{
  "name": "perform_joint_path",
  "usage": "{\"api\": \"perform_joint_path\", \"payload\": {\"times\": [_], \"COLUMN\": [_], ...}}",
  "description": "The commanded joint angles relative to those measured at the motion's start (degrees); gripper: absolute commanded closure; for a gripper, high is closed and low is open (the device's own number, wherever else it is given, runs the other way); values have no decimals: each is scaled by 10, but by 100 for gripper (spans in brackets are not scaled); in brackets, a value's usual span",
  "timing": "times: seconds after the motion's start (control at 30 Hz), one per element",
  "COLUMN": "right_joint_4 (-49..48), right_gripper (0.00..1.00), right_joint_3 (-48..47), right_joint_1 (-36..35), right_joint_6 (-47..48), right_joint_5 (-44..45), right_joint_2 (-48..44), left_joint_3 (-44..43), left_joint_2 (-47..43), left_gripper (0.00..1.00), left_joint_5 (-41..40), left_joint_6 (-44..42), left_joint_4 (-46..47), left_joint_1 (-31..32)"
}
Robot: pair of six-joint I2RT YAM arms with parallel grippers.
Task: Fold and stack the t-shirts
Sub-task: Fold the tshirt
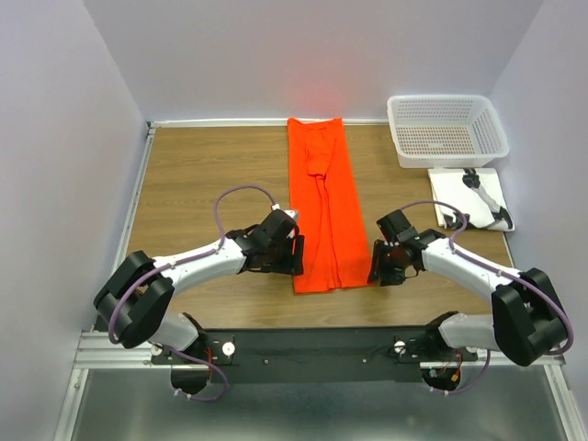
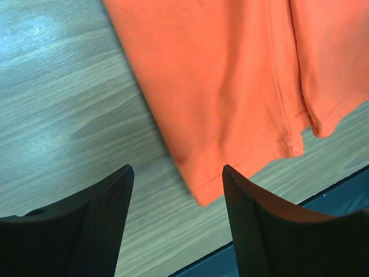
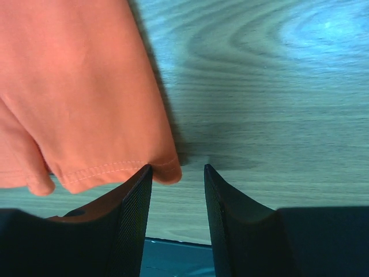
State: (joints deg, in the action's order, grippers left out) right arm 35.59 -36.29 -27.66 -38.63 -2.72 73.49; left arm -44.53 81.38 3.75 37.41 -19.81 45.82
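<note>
- Between the left claw (image 1: pixel 296 255) and the right claw (image 1: pixel 375 266), the t-shirt (image 1: pixel 322 207) lies on the surface (image 1: pixel 202 175) as a long narrow strip; the lengthwise fold looks done.
- Both claws are released: the near hem corners sit at their fingertips, the right one touching a finger.
- Next move: pinch both corners and carry them to the far end.
</note>
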Motion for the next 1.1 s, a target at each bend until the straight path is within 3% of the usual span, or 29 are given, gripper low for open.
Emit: {"api": "perform_joint_path", "payload": {"times": [0.0, 0.2, 0.37, 0.43, 0.47, 0.5, 0.53, 0.57, 0.9, 1.07], "right_joint_4": [-34, -43, -47, -51, -52, -52, -52, -52, -60, -63], "right_gripper": [52, 53, 68, 78, 88, 88, 98, 99, 99, 99], "right_joint_3": [7, 31, 42, 41, 40, 39, 40, 41, 40, 39], "right_joint_1": [4, 5, 6, 5, 5, 5, 6, 5, 5, 5], "right_joint_6": [-14, -14, -11, -2, 0, 1, 3, 5, 18, 23], "right_joint_5": [-14, -15, -10, -17, -25, -29, -32, -33, -45, -45], "right_joint_2": [-12, -2, 0, 6, 11, 11, 11, 10, 3, 6], "left_joint_3": [10, 8, 6, 3, 2, 1, -2, -7, -41, -56], "left_joint_2": [-3, 6, 19, 25, 29, 29, 33, 34, 71, 96], "left_gripper": [29, 29, 31, 32, 32, 32, 34, 34, 46, 56], "left_joint_5": [4, 1, 5, 5, 4, 4, 2, 1, -12, -14], "left_joint_6": [17, 21, 22, 22, 22, 23, 23, 24, 36, 43], "left_joint_4": [-14, -21, -24, -25, -26, -28, -31, -33, -68, -80], "left_joint_1": [7, 13, 18, 20, 22, 22, 24, 26, 50, 57]}}
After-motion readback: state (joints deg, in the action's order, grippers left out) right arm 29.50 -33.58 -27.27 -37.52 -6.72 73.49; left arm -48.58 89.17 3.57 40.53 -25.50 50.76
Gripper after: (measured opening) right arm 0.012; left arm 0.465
